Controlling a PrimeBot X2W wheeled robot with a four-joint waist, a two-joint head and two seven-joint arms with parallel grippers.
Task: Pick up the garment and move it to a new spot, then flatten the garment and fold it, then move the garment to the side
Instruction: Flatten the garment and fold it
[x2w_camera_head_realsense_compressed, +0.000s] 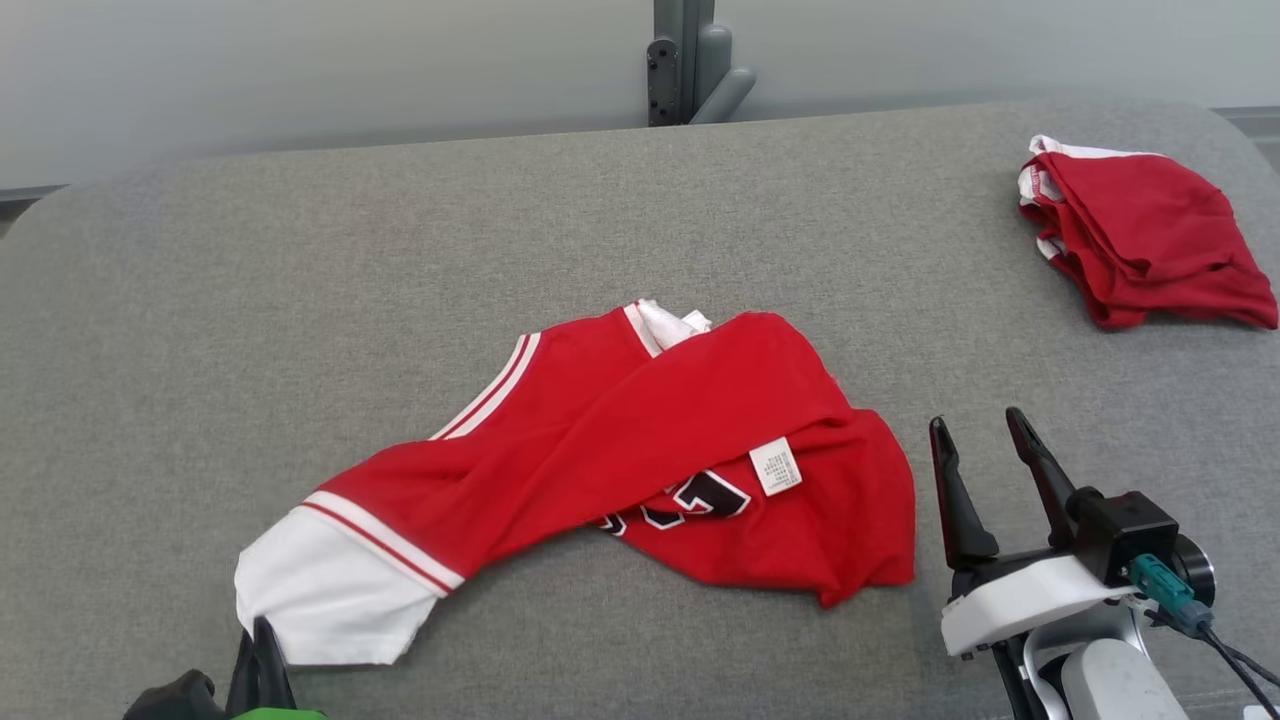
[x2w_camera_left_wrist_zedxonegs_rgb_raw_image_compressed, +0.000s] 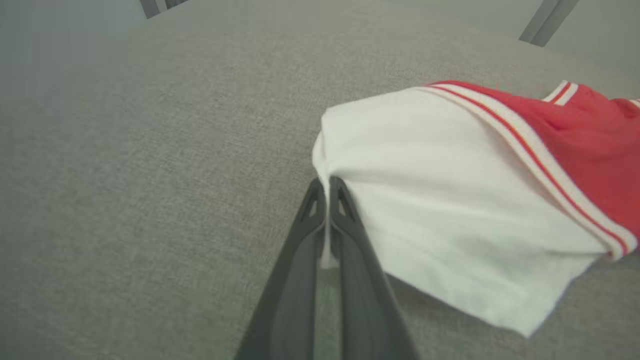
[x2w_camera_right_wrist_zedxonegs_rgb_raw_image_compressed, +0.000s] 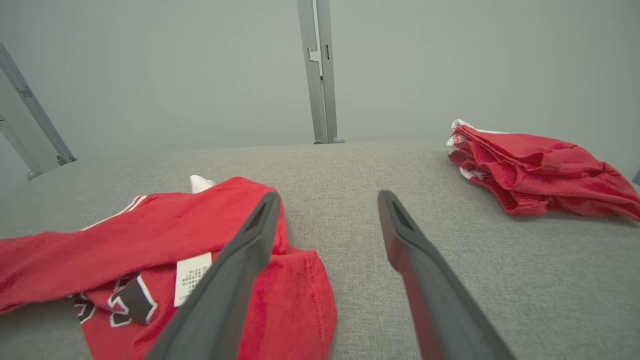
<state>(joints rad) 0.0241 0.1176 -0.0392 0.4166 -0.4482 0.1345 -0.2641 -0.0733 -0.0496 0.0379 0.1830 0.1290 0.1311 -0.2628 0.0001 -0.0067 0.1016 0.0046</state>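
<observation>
A crumpled red garment (x2w_camera_head_realsense_compressed: 640, 450) with white trim, a white sleeve end and a white care label lies in the middle of the grey cushion (x2w_camera_head_realsense_compressed: 300, 280). My left gripper (x2w_camera_head_realsense_compressed: 262, 630) is at the lower left, shut on the white sleeve corner. In the left wrist view the left gripper (x2w_camera_left_wrist_zedxonegs_rgb_raw_image_compressed: 327, 182) pinches a thin fold of the white cloth of the garment (x2w_camera_left_wrist_zedxonegs_rgb_raw_image_compressed: 450, 200). My right gripper (x2w_camera_head_realsense_compressed: 980, 425) stands open just right of the garment's red hem, nothing between its fingers. The right wrist view shows the right gripper (x2w_camera_right_wrist_zedxonegs_rgb_raw_image_compressed: 327, 197) open beside the garment (x2w_camera_right_wrist_zedxonegs_rgb_raw_image_compressed: 150, 240).
A second red garment (x2w_camera_head_realsense_compressed: 1140, 235) lies folded at the far right of the cushion, also visible as a folded red garment (x2w_camera_right_wrist_zedxonegs_rgb_raw_image_compressed: 535, 170) from the right wrist. A grey metal post (x2w_camera_head_realsense_compressed: 685, 60) stands behind the cushion's far edge.
</observation>
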